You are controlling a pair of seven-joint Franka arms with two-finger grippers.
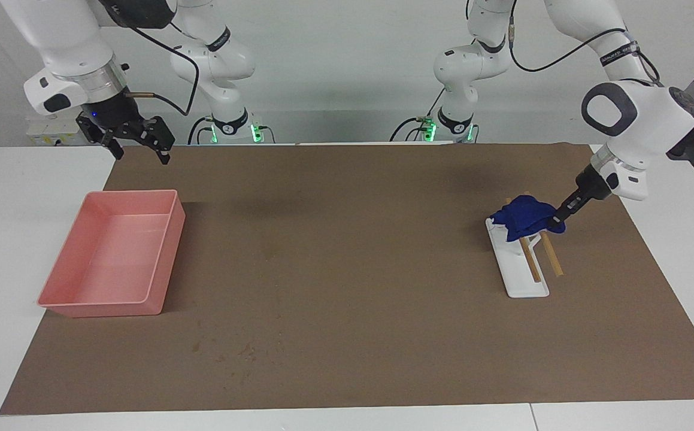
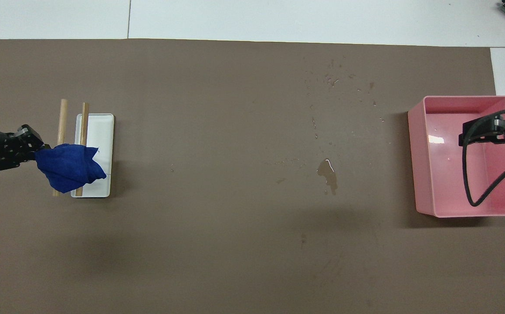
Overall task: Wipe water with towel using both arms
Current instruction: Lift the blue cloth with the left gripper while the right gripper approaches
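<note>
Partly hidden, left fingers (image 1: 557,220) grip towel (image 1: 523,219); right fingers (image 1: 138,146) spread.

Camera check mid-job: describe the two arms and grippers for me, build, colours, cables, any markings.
Both arms are glossy white with rounded jointed segments and black bands at the joints. The right arm has a silver wrist ring, a small dark oval marking and a black cable looping from it. The left arm shows a dark oval ring marking on its wrist housing and a black cable. The left gripper and right gripper are black two-finger types.
</note>
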